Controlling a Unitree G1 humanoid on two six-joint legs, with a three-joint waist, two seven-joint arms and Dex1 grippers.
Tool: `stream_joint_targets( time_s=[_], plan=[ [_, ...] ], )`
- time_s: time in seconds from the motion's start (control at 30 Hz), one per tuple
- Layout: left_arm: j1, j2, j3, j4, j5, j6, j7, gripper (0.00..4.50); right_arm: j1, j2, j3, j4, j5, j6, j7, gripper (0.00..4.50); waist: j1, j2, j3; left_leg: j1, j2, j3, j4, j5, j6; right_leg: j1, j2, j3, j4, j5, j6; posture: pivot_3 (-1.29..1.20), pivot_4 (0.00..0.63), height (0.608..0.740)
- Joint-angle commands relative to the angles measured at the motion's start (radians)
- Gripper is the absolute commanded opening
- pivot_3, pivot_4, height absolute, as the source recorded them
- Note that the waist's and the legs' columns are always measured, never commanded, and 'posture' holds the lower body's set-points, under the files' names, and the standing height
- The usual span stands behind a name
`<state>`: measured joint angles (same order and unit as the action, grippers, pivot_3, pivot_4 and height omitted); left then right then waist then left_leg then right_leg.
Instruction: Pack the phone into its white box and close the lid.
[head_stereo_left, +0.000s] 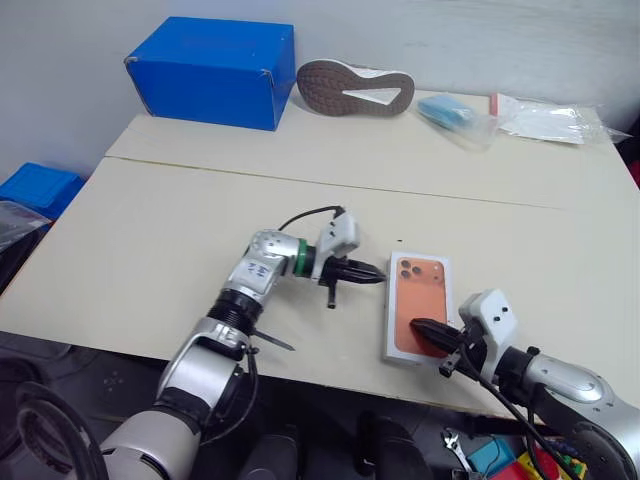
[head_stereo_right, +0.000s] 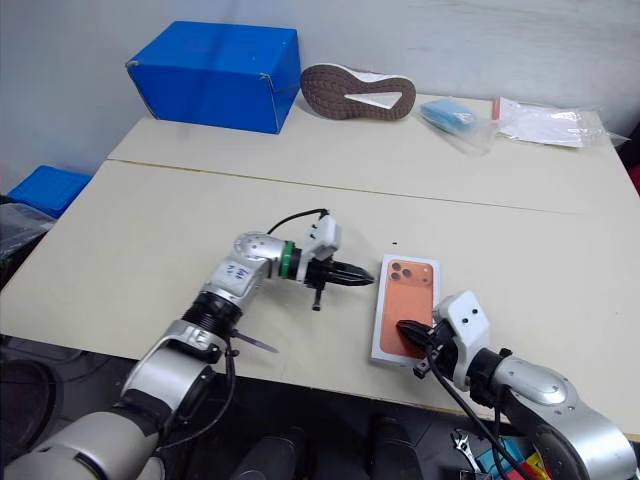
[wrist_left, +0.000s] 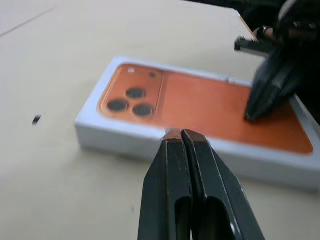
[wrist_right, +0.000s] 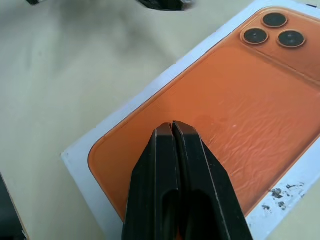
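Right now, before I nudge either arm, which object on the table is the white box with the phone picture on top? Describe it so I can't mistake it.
On the cream table, look near the front edge, between the two shut grippers. The white box lies flat there, the right gripper over its near end. Unlike the big blue box at the back, it is slim, with an orange phone back and three dark lenses on top.

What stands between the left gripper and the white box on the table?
Nothing visible. The shut left gripper points at the long side of the white box, with only bare table between. The shut right gripper is over its orange top, outside that path.
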<state>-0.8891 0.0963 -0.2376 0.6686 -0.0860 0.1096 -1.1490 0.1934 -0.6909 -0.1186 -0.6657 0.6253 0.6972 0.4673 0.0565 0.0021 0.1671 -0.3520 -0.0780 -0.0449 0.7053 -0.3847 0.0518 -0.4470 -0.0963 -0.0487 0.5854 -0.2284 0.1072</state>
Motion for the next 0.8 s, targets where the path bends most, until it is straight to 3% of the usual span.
stream_joint_targets(
  time_s=[0.03,0.47,0.63,0.73,0.8],
  plan=[
    [-0.045,-0.036,-0.001,0.061,0.028,-0.044,0.076,0.0,0.003,0.014,0.004,-0.022,-0.014,0.011,-0.016,0.02,-0.003,0.0,0.0,0.0,0.0,0.001,0.0,0.0,0.0,0.0,0.0,0.0,0.0,0.0,0.0,0.0,0.15,0.74],
    [-0.118,-0.07,-0.086,0.317,0.185,-0.181,0.183,0.0,0.082,0.023,0.025,-0.061,-0.081,0.043,-0.052,0.02,-0.004,-0.003,-0.012,0.003,0.001,0.001,0.0,0.0,0.0,0.002,0.0,0.0,0.001,0.0,0.001,0.0,0.15,0.74],
    [-0.097,-0.018,-0.044,0.24,0.113,-0.094,0.038,0.0,0.081,0.019,-0.033,-0.086,-0.066,-0.025,0.005,0.02,-0.011,-0.004,-0.013,0.006,0.001,0.002,0.0,0.0,0.0,0.003,0.0,0.001,0.002,0.0,0.001,0.0,0.15,0.74],
    [-0.028,0.064,-0.033,0.068,0.052,-0.013,-0.093,0.56,0.089,-0.016,-0.143,-0.105,0.004,-0.044,0.092,0.0,-0.028,-0.003,-0.013,0.006,0.002,0.003,-0.002,0.0,-0.001,0.003,0.0,0.003,0.002,0.0,0.0,0.0,0.15,0.74],
    [0.048,0.161,-0.021,-0.1,-0.001,0.056,-0.183,1.22,0.112,-0.07,-0.248,-0.095,0.053,-0.064,0.201,0.38,-0.037,-0.002,-0.012,0.007,0.003,0.002,-0.003,0.0,-0.001,0.003,-0.001,0.004,0.002,0.0,0.0,0.0,0.15,0.74]
  ],
)
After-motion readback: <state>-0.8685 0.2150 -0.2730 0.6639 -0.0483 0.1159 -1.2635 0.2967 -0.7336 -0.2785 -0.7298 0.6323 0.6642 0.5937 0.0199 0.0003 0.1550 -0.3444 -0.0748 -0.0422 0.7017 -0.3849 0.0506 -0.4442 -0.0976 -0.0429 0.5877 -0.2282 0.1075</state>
